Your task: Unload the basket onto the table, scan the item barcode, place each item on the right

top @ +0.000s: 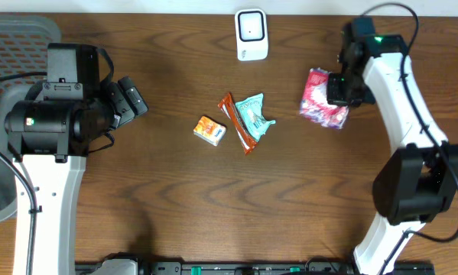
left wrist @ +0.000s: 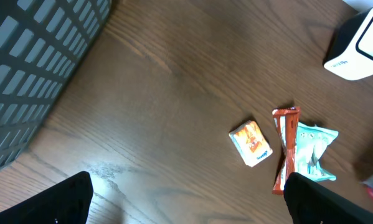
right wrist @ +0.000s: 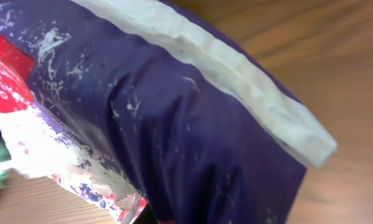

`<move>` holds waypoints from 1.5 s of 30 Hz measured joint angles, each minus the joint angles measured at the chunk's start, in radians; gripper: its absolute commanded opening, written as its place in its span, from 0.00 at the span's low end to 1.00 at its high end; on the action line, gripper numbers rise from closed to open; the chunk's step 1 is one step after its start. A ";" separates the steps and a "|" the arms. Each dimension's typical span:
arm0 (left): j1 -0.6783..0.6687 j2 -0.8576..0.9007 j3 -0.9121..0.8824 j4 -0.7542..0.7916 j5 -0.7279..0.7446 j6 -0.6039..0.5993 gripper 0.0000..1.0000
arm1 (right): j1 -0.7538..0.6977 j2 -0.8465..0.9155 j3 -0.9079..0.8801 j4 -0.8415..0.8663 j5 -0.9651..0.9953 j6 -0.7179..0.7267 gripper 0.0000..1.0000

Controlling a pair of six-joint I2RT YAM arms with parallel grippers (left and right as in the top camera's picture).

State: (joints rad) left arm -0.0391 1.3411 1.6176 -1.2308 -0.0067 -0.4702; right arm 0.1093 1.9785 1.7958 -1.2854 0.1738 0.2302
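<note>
A crinkled purple, red and white snack bag (top: 323, 101) is at the right side of the table. My right gripper (top: 342, 88) is shut on its right edge. In the right wrist view the bag (right wrist: 174, 124) fills the frame and hides the fingers. The white barcode scanner (top: 251, 34) stands at the back centre, also seen as the scanner (left wrist: 360, 46) from the left wrist. My left gripper (top: 134, 99) hovers at the left, open and holding nothing. Its dark fingers (left wrist: 68, 199) are spread wide over bare wood.
Mid-table lie a small orange box (top: 210, 130), an orange-red bar (top: 236, 122) and a teal packet (top: 255, 114). The left wrist view shows the same box (left wrist: 251, 143), bar (left wrist: 286, 149) and packet (left wrist: 314, 149). A grey mesh basket (top: 14, 34) sits far left.
</note>
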 measured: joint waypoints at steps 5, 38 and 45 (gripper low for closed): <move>0.000 0.000 0.000 0.000 0.000 0.000 0.98 | 0.150 -0.017 0.013 -0.087 0.302 0.026 0.01; 0.000 0.000 0.000 0.000 0.000 0.000 0.98 | 0.570 0.031 0.029 0.031 0.181 0.096 0.79; 0.000 0.000 0.000 0.000 0.000 0.000 0.98 | 0.521 0.031 0.188 0.002 0.165 0.070 0.97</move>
State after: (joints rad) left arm -0.0395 1.3411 1.6176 -1.2312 -0.0067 -0.4702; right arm 0.6308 2.0094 1.9839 -1.2835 0.3386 0.3000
